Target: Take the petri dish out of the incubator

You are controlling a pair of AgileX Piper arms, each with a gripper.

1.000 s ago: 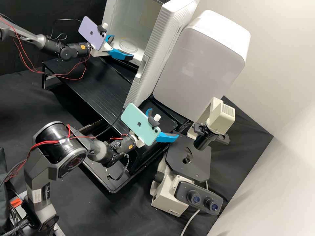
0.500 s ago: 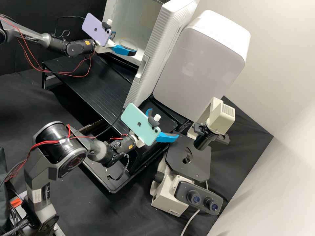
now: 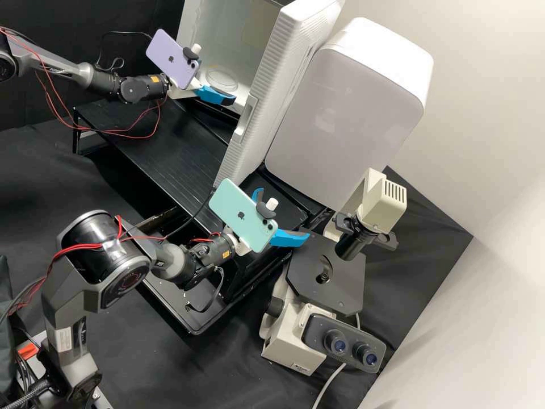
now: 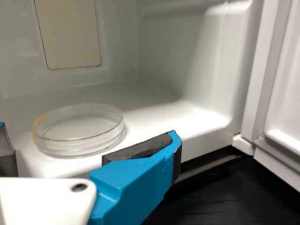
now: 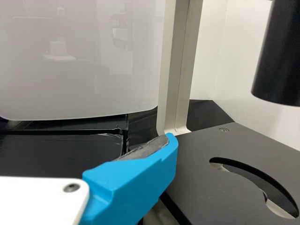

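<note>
Petri dish [image 4: 78, 129], clear, round, shallow and lidded, lies flat on the glossy white floor of the incubator [image 4: 197, 65], near its front lip. The left pincer [image 3: 218, 94] stands at the opening, its blue, dark-padded fingers [image 4: 140, 173] apart, one cut off at the frame edge. The right pincer [image 3: 292, 237] is apart too; it hangs by the matte black microscope stage [image 5: 220, 150]. A black ribbed worktop [image 3: 170, 147] stretches before the incubator.
</note>
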